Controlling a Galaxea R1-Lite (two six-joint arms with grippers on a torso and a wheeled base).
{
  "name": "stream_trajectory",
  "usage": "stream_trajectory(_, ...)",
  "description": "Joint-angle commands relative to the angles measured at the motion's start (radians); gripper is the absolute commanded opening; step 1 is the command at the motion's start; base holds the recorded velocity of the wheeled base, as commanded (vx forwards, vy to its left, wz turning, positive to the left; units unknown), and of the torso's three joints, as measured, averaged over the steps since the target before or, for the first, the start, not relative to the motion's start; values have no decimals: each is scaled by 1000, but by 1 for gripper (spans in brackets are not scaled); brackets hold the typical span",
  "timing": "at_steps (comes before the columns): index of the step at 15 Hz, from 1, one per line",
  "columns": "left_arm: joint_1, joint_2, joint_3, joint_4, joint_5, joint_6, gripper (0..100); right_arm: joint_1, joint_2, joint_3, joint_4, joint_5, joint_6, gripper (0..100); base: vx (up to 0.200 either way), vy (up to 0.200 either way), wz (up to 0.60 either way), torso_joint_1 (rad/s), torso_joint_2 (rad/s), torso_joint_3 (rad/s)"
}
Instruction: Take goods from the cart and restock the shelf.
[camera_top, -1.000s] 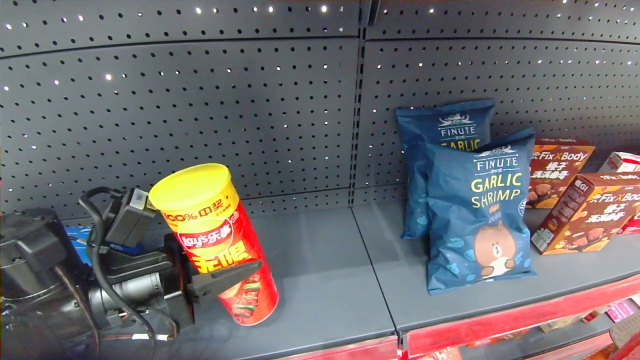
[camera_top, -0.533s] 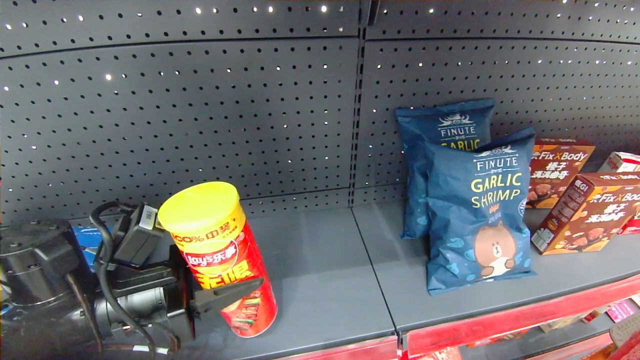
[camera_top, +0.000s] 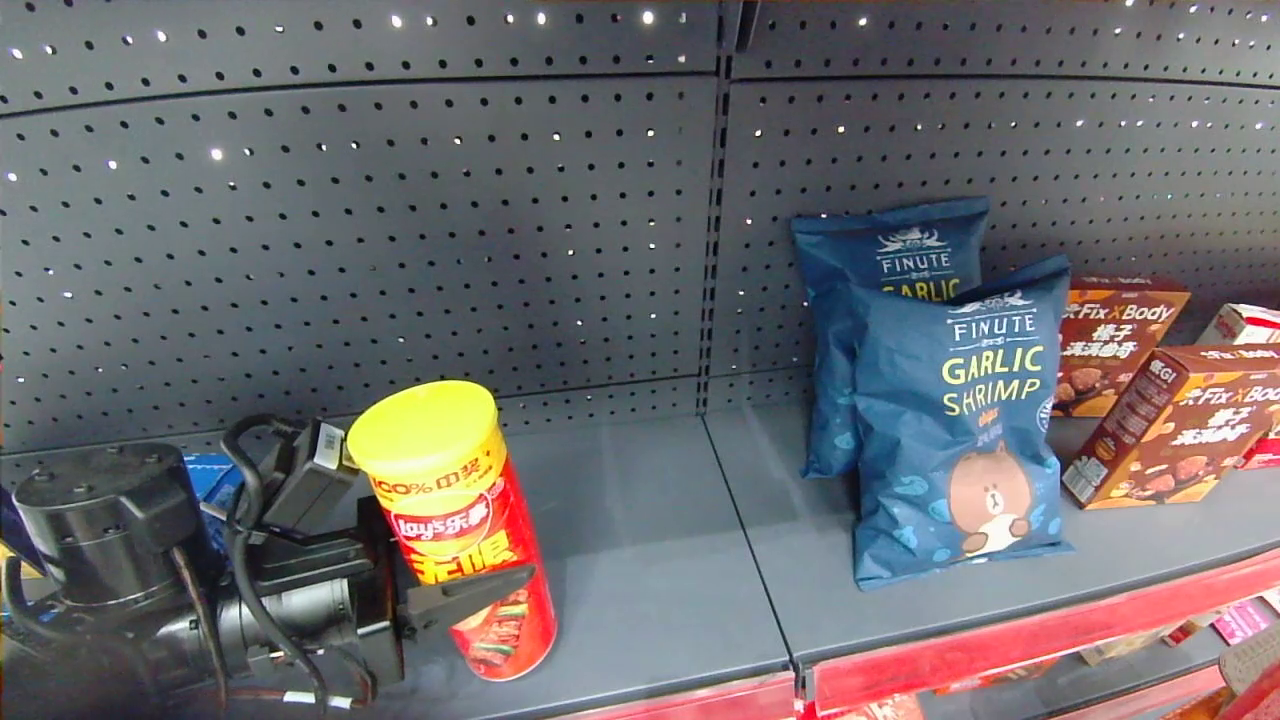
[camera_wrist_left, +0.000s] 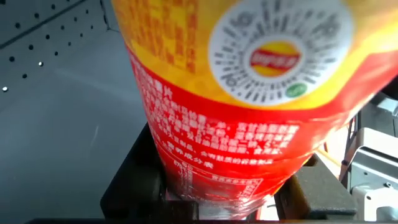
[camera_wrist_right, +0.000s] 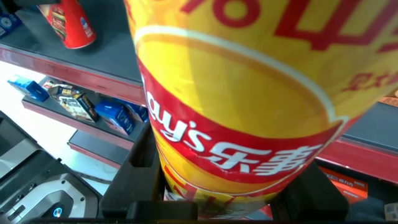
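Chip can (camera_top: 450, 530): yellow lid, slightly tilted, base low at the left front of the shelf (camera_top: 650, 560).
Left end effector (camera_top: 455, 600): clamped on that can's lower half.
Right end effector (camera_wrist_right: 224, 199): clamped on a second chip can (camera_wrist_right: 249, 112), out before the shelving.
Neighbours: blue snack bags (camera_top: 950, 420) well right; brown boxes (camera_top: 1160, 430) beyond.

Left claw's finger (camera_top: 465, 592) hides part of the chip can (camera_top: 440, 470).
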Motion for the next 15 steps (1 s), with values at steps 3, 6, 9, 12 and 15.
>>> stream_trajectory(3,-6,9,2,-3,0,2,0,0,-1,0,0,1,0,0,0,0,0,0,0,0)
stream_trajectory(6,-6,12,6,0,1,4,0,0,-1,2,0,1,0,0,0,0,0,0,0,0)
stream_trajectory(9,-3,41,34,-3,1,68,0,0,1,2,0,1,1,0,0,0,0,0,0,0)
stream_trajectory(12,-1,58,39,-4,3,90,0,0,-1,2,0,-1,1,0,0,0,0,0,0,0)
stream_trajectory(15,-1,56,37,-6,4,90,100,0,-4,6,1,1,1,0,0,0,0,0,0,0)
